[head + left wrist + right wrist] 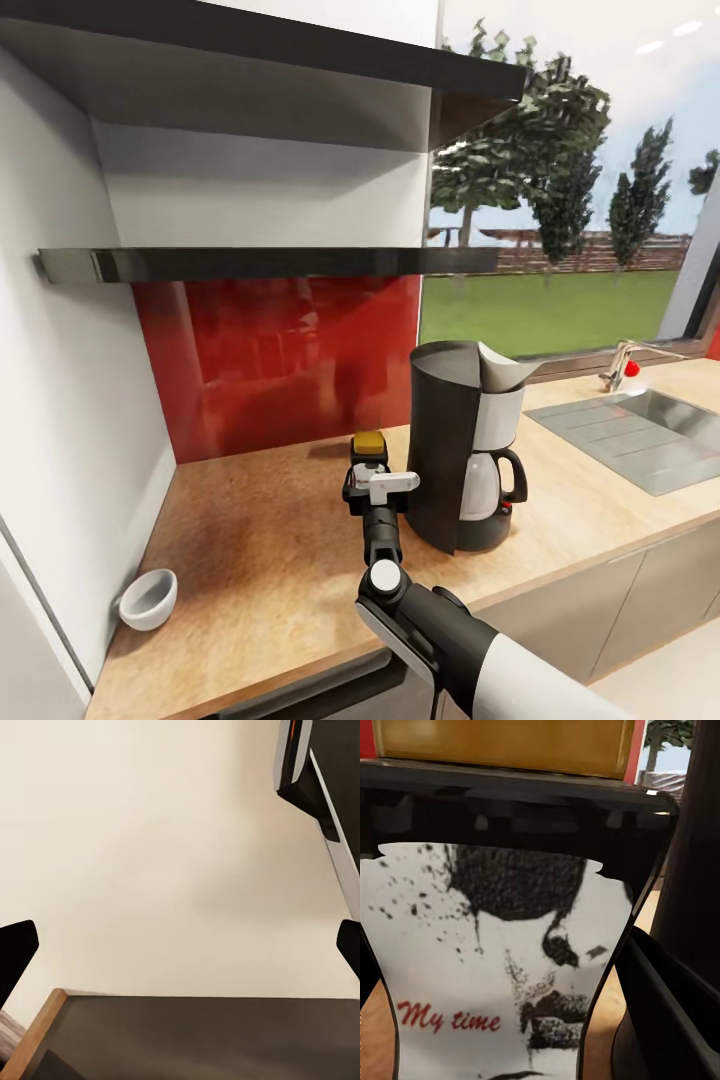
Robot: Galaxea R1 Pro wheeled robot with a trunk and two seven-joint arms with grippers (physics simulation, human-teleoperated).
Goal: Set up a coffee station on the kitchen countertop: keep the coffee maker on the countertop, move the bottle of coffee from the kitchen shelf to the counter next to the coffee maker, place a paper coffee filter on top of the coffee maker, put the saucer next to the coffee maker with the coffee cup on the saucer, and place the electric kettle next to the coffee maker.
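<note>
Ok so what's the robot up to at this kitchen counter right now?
It is setting up a coffee station. The right gripper is closed around the bottle of coffee, holding it at the countertop just beside the coffee maker. A paper coffee filter already sits on top of the machine. The coffee cup rests near the counter's left front corner, by the wall.
</note>
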